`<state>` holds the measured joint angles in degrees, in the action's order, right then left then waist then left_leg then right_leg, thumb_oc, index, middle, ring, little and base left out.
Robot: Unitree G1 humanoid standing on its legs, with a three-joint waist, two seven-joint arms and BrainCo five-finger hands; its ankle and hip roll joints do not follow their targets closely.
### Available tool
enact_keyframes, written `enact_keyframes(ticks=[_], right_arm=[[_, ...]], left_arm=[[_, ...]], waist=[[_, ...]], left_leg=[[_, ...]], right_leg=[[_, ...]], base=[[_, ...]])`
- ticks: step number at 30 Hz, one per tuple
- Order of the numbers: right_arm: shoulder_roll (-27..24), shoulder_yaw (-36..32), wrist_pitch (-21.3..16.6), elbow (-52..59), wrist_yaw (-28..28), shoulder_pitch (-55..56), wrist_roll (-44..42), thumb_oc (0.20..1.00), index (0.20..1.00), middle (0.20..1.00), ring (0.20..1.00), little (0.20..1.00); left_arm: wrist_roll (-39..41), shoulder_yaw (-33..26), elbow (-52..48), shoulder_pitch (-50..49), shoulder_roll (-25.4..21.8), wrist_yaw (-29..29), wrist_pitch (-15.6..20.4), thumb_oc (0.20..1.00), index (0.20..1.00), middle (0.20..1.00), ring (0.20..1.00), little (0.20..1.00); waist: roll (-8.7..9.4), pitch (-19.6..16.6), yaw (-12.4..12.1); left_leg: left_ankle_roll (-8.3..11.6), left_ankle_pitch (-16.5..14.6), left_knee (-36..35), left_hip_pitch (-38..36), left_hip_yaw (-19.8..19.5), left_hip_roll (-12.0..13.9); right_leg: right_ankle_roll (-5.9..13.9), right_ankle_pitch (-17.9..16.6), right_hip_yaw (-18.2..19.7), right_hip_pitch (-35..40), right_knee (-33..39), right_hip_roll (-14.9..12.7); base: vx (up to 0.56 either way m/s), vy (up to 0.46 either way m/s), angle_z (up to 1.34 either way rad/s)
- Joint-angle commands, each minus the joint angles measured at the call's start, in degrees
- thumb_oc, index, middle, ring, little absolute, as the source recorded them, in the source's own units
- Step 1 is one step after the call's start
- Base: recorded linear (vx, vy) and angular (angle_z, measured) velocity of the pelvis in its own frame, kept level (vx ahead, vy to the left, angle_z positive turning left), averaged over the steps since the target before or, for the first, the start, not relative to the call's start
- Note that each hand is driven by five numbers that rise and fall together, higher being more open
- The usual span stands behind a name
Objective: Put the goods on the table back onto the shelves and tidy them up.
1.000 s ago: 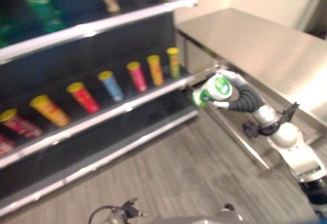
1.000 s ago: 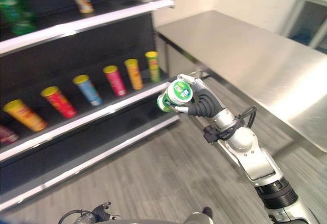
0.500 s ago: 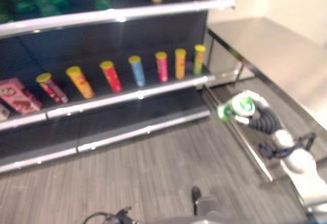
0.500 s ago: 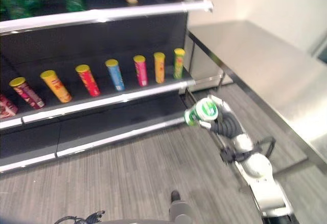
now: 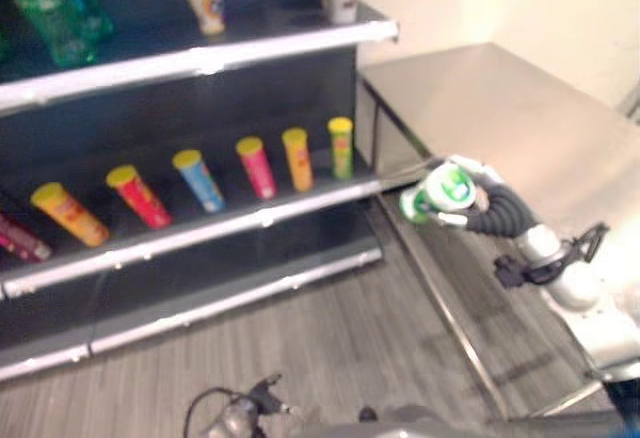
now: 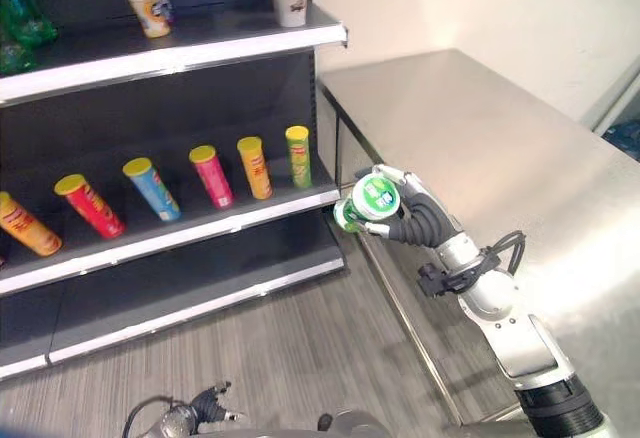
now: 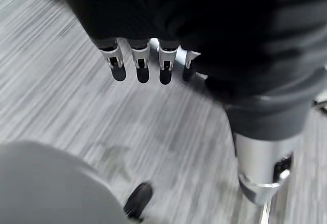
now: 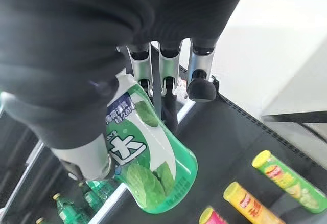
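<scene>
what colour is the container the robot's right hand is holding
Green and white, with mint leaves printed on it: the container in the right hand, clearest in the right wrist view.

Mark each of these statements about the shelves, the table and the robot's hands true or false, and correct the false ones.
1. The right hand holds a green and white container. True.
2. The container already stands on the middle shelf. False: it is in the hand, in the air off the shelf's end.
3. A row of tall snack cans stands on the middle shelf. True.
4. The steel table is piled with goods. False: the part in view is bare.
5. The left hand grips a bottle. False: it holds nothing and hangs over the floor.
6. Cups stand on the top shelf. True.
</scene>
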<state>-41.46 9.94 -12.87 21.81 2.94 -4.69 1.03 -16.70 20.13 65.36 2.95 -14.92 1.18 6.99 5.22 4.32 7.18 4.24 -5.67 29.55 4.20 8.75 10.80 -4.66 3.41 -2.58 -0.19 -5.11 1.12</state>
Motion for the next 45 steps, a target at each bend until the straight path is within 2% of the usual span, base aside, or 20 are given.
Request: enact_keyframes(ticks=[1, 4, 8, 11, 13, 15, 17, 20, 21, 25, 32, 35, 38, 41, 42, 43, 45], right_arm=[[-0.06, -1.10, -2.98, 3.63, 0.24, -2.51, -3.35, 0.200, 0.200, 0.200, 0.200, 0.200], [0.42, -1.36, -3.21, 3.18, -0.49, -2.21, -2.78, 0.200, 0.200, 0.200, 0.200, 0.200], [0.93, -1.61, -3.55, 4.25, -0.90, -1.54, -2.40, 0.200, 0.200, 0.200, 0.200, 0.200], [1.46, -1.25, -3.12, 4.59, 0.07, -0.37, -1.32, 0.200, 0.200, 0.200, 0.200, 0.200], [2.29, -0.89, -3.09, 4.62, 0.47, -0.15, -1.30, 0.200, 0.200, 0.200, 0.200, 0.200], [2.80, -0.57, -3.08, 4.49, 0.46, -0.21, -1.18, 0.200, 0.200, 0.200, 0.200, 0.200], [5.14, 0.65, -2.78, 3.21, -0.04, -0.30, 0.82, 0.200, 0.200, 0.200, 0.200, 0.200], [5.50, 0.57, -2.75, 2.98, -0.31, 0.50, 1.21, 0.200, 0.200, 0.200, 0.200, 0.200], [5.03, 0.11, -2.94, 3.23, -0.46, 1.09, 1.83, 0.200, 0.200, 0.200, 0.200, 0.200], [5.62, -0.10, -3.53, 4.11, -0.78, 2.96, 1.24, 0.200, 0.200, 0.200, 0.200, 0.200], [4.41, 0.91, -4.07, 5.17, 0.83, 2.39, -0.57, 0.200, 0.200, 0.200, 0.200, 0.200], [3.58, 1.42, -4.38, 4.87, 0.79, 1.65, -1.55, 0.200, 0.200, 0.200, 0.200, 0.200], [2.80, 1.81, -4.39, 4.46, 0.55, 1.03, -1.66, 0.200, 0.200, 0.200, 0.200, 0.200], [2.28, 2.91, -4.39, 4.35, 1.00, -0.19, -2.18, 0.200, 0.200, 0.200, 0.200, 0.200], [2.25, 2.96, -4.41, 4.30, 1.00, -0.25, -2.19, 0.200, 0.200, 0.200, 0.200, 0.200], [2.13, 3.33, -4.47, 4.13, 1.12, -0.78, -2.80, 0.200, 0.200, 0.200, 0.200, 0.200], [1.69, 3.47, -3.99, 2.95, 0.49, -1.75, -3.68, 0.200, 0.200, 0.200, 0.200, 0.200]], left_arm=[[2.27, -0.02, 2.46, 1.94, -0.93, 1.41, 1.66, 1.000, 1.000, 1.000, 1.000, 1.000], [2.99, -0.16, 2.45, 1.46, -0.75, 1.68, 1.98, 1.000, 1.000, 1.000, 1.000, 1.000], [2.53, 1.02, 0.84, 2.66, -1.73, 2.14, 2.21, 1.000, 1.000, 1.000, 1.000, 1.000], [1.56, 1.86, 2.32, 3.58, -0.90, 1.64, 2.00, 1.000, 1.000, 1.000, 1.000, 1.000], [0.46, 2.20, 3.05, 2.70, -0.86, 1.41, 1.90, 1.000, 1.000, 1.000, 1.000, 1.000], [0.52, 1.96, 3.13, 2.40, -0.92, 1.27, 1.84, 1.000, 1.000, 1.000, 1.000, 1.000], [0.57, 0.28, 4.19, 1.95, -1.44, 1.46, 1.42, 1.000, 1.000, 1.000, 1.000, 1.000], [0.42, 0.41, 3.60, 1.71, -1.58, 1.41, 1.44, 1.000, 1.000, 1.000, 1.000, 1.000], [0.16, 1.04, 2.97, 1.47, -2.04, 0.52, 1.75, 1.000, 1.000, 1.000, 1.000, 1.000], [0.00, 0.47, 4.34, 0.83, -0.97, 0.93, 1.93, 1.000, 1.000, 1.000, 1.000, 1.000], [0.11, 0.48, 4.85, 1.14, -0.05, 0.91, 1.68, 1.000, 1.000, 1.000, 1.000, 1.000], [-0.62, 1.52, 3.44, 1.35, -0.30, 1.06, 1.81, 1.000, 1.000, 1.000, 1.000, 1.000], [-0.11, 0.96, 2.78, 2.14, -0.85, 1.48, 1.79, 1.000, 1.000, 1.000, 1.000, 1.000], [-1.10, 1.81, 3.02, 2.71, -0.69, 1.95, 2.01, 1.000, 1.000, 1.000, 1.000, 1.000], [-1.11, 1.78, 3.03, 2.70, -0.66, 1.96, 2.02, 1.000, 1.000, 1.000, 1.000, 1.000], [-1.43, 2.31, 3.03, 3.07, -0.49, 2.09, 2.05, 1.000, 1.000, 1.000, 1.000, 1.000], [-1.60, 3.29, 3.08, 3.64, 0.21, 2.00, 1.63, 1.000, 1.000, 1.000, 1.000, 1.000]], waist=[[0.33, 2.34, -2.10], [-0.96, 2.71, -3.87], [-1.59, 2.87, -4.51], [-2.80, 1.04, -3.60], [-3.26, -0.07, -3.44], [-3.36, -0.31, -3.53], [-3.86, 0.28, -3.82], [-4.18, 0.49, -3.42], [-4.43, 0.72, -2.54], [-3.87, 0.03, -2.58], [-3.04, -0.56, -2.85], [-2.44, 0.48, -3.24], [-1.98, 1.22, -3.05], [-2.31, 0.88, -2.43], [-2.39, 0.92, -2.41], [-2.97, 0.63, -1.82], [-4.47, 0.18, -0.25]], left_leg=[[-3.28, 2.22, -13.42, 3.65, 2.39, -4.06], [-1.16, 8.61, -23.16, 6.81, -1.39, -5.36], [0.12, 11.06, -25.61, 8.16, -5.23, -3.85], [-0.12, 11.03, -27.47, 5.08, -4.38, -3.98], [-0.88, 10.35, -28.48, 2.97, -2.34, -4.69], [-1.22, 10.14, -29.08, 2.24, -1.56, -5.06], [-2.89, 9.10, -30.90, -0.54, 1.53, -6.48], [-3.20, 8.98, -32.66, -2.30, 1.56, -7.03], [-3.43, 8.92, -33.79, -3.14, 1.42, -7.82], [-3.37, 8.52, -33.94, -4.65, 0.77, -8.16], [-2.14, 9.37, -33.68, -5.19, -1.03, -6.34], [-1.43, 9.57, -30.69, -2.56, -1.79, -5.84], [-0.71, 7.32, -26.34, -0.98, -1.67, -4.54], [-0.15, 5.47, -25.49, -3.58, -2.88, -2.32], [-0.09, 5.43, -25.55, -3.67, -2.88, -2.24], [0.26, 5.65, -26.19, -4.89, -3.29, -0.88], [1.08, 8.98, -28.38, -6.18, -3.43, 3.31]], right_leg=[[8.37, -5.93, 2.21, 0.85, 5.46, -6.30], [8.81, -4.25, 2.79, 3.79, 5.62, -5.09], [9.40, -2.27, 3.86, 6.08, 4.93, -5.85], [10.49, -2.16, 4.45, 7.28, 5.42, -7.32], [11.50, -2.47, 5.10, 6.98, 5.52, -8.99], [11.79, -2.40, 5.44, 6.44, 4.90, -9.46], [12.90, -3.37, 6.52, 2.97, -1.70, -10.59], [12.44, -4.42, 6.64, 1.03, -1.96, -9.08], [11.76, -4.45, 6.81, 0.05, -0.21, -6.65], [11.09, -3.54, 7.22, 2.85, 3.81, -5.78], [9.75, -2.58, 5.60, 5.22, 5.53, -4.07], [9.59, -3.24, 4.37, 5.18, 5.97, -4.41], [9.61, -4.06, 3.55, 4.05, 5.72, -5.25], [9.83, -4.33, 3.76, 2.14, 4.44, -6.54], [9.80, -4.22, 3.76, 2.13, 4.30, -6.45], [10.02, -4.01, 3.87, 1.28, 3.60, -6.93], [10.91, -3.49, 3.70, -0.63, 2.27, -8.96]], base=[[0.28, 0.132, -0.24], [0.24, 0.128, -0.28], [0.22, 0.172, -0.53], [0.26, 0.287, -0.61], [0.22, 0.303, -0.73], [0.11, 0.215, -0.65], [0.08, 0.254, -0.28], [0.03, 0.070, 0.17], [0.02, 0.029, 0.57], [0.07, -0.060, 0.34], [0.03, -0.132, 0.05], [-0.09, -0.087, 0.15], [-0.13, -0.008, 0.22], [-0.05, 0.089, -0.02], [-0.02, 0.127, -0.06], [-0.04, 0.241, 0.04], [-0.09, 0.367, 0.05]])
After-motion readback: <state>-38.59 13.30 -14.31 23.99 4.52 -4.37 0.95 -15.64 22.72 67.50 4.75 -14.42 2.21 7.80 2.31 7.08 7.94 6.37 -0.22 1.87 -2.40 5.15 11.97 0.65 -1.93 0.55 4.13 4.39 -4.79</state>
